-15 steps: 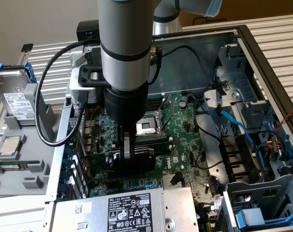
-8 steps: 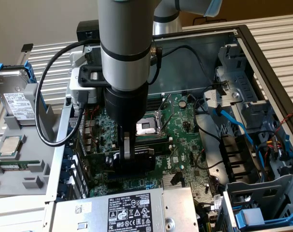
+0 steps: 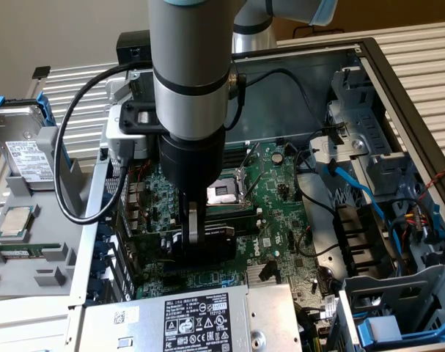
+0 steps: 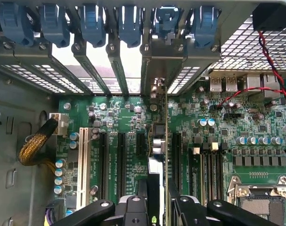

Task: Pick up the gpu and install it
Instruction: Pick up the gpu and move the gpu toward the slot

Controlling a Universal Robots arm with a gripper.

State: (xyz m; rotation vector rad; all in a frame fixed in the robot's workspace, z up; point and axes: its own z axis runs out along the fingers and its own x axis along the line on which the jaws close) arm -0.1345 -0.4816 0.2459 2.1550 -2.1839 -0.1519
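Exterior view: one grey arm descends almost vertically from the top of the scene into the open computer case [image 3: 398,88], its black wrist section pointing straight down over the motherboard [image 3: 281,213]. Gripper [image 3: 193,233]: fingers pinched on the top edge of the gpu [image 3: 200,243], which stands on edge, low over the board, just on the exterior view's near side of the CPU socket [image 3: 223,192]. Whether the card is fully seated in its slot cannot be told. Black cable [image 3: 79,198]: loops from the wrist out over the case's left wall. Hard drive [image 3: 24,150]: rests outside the case, far left. Power supply [image 3: 193,319]: silver box with a label, near edge of the case. Wrist view: gripper [image 4: 158,200] fingers [image 4: 133,207] close on either side of the gpu [image 4: 166,155], seen edge-on as a thin vertical line, its metal bracket [image 4: 162,66] reaching the row of blue slot latches [image 4: 128,23] at the case's rear wall; black expansion slots [image 4: 120,162] lie parallel beside it.
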